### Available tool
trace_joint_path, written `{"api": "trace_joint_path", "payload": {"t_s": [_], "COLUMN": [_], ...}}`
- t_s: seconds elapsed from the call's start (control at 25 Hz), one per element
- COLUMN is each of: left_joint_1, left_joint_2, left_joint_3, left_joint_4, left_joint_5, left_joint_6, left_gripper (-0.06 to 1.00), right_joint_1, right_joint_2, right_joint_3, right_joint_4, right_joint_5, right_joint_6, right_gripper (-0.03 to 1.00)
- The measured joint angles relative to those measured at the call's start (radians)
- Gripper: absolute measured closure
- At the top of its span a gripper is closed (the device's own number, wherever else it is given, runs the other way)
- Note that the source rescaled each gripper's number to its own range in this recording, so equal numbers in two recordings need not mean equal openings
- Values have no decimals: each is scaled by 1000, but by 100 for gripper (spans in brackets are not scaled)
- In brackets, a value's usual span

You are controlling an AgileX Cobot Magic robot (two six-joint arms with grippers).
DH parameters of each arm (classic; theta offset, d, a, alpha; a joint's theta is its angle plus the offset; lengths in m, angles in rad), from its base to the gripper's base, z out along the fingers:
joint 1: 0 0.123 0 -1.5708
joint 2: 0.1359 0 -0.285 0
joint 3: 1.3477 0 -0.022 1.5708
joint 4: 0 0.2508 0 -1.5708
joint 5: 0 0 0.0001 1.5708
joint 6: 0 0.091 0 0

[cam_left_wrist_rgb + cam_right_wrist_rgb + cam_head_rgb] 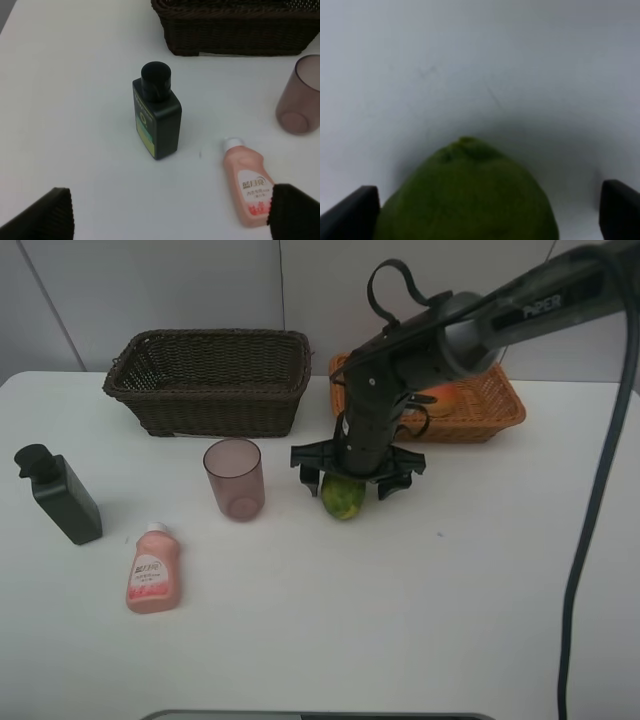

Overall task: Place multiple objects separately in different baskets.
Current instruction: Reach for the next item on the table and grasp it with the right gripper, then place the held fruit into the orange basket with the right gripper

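table (450, 620): mango (343, 497) btwn r hand (349, 483), ungripped?

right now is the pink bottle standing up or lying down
Lying down: the pink bottle rests flat on the table with its label facing up.

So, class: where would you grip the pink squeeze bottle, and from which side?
Mid-body, from straight above, jaws across its width. The pink squeeze bottle lies flat, label up, so its two long sides are free; the white cap looks too small for a steady hold.
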Motion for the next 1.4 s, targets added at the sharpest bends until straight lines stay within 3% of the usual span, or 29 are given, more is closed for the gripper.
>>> {"api": "trace_joint_path", "payload": {"t_s": [0.08,0.2,1.08,1.28,1.4], "left_joint_1": [0,0,0,0,0], "left_joint_2": [0,0,0,0,0], "left_joint_3": [0,0,0,0,0], "left_joint_4": [0,0,0,0,0], "left_joint_5": [0,0,0,0,0], "left_joint_6": [0,0,0,0,0], "left_gripper": [-6,-6,-6,-6,-6], "right_joint_1": [0,0,0,0,-3], "right_joint_2": [0,0,-1,-36,-75], "right_joint_3": [0,0,0,-3,-20], "right_joint_4": [0,1,18,22,29], "right_joint_5": [1,-2,-3,44,100], "right_joint_6": [0,-1,-1,-15,-88], "right_gripper": [27,97,94,94,94]}}
